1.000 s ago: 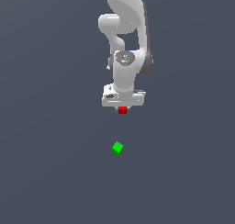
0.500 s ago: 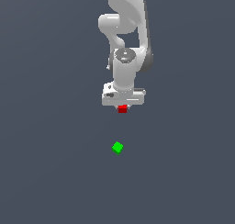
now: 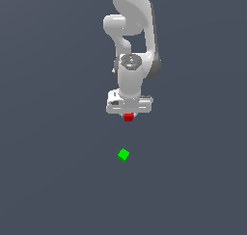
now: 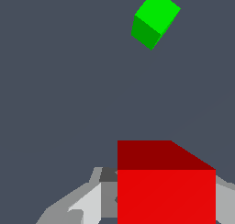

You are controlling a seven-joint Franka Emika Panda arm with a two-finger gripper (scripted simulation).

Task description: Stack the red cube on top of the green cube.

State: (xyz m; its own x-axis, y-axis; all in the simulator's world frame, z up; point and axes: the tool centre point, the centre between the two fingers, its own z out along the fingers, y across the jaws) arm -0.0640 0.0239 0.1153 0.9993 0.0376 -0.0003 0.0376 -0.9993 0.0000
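Observation:
In the exterior view the white gripper point(image 3: 128, 115) points straight down, and the red cube point(image 3: 128, 117) shows just under the hand, between the fingers. The wrist view has the red cube point(image 4: 166, 182) large and close, with a grey finger point(image 4: 92, 201) pressed against one side and the other finger only showing at the frame's edge. The gripper point(image 4: 165, 207) looks shut on it. I cannot tell whether the cube rests on the floor or hangs just above it. The green cube point(image 3: 123, 155) lies corner-on, apart from the gripper, nearer the camera in the exterior view; the wrist view also shows the green cube point(image 4: 155, 19).
A plain dark grey floor point(image 3: 53, 171) spreads around both cubes. The white arm point(image 3: 132, 32) rises behind the gripper.

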